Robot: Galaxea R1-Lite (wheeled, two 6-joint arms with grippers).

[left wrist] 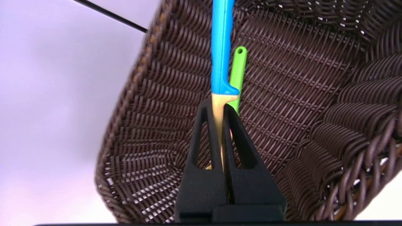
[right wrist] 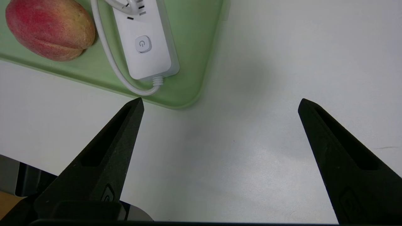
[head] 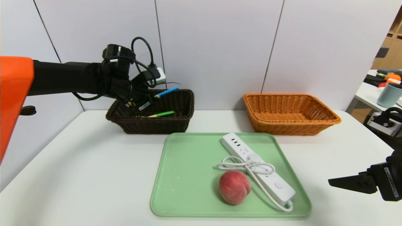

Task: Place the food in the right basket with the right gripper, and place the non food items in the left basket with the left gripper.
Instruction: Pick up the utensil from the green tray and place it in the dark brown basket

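Observation:
Over the dark brown left basket my left gripper is shut on the tan blade of a blue-handled knife. A green-handled knife lies inside that basket. On the green tray rest a red peach and a white power strip with its coiled cord. The orange right basket holds nothing that I can see. My right gripper hangs open above bare table, right of the tray's near corner.
The white table ends at a grey panel wall behind the baskets. A side table with a mug and other clutter stands at the far right.

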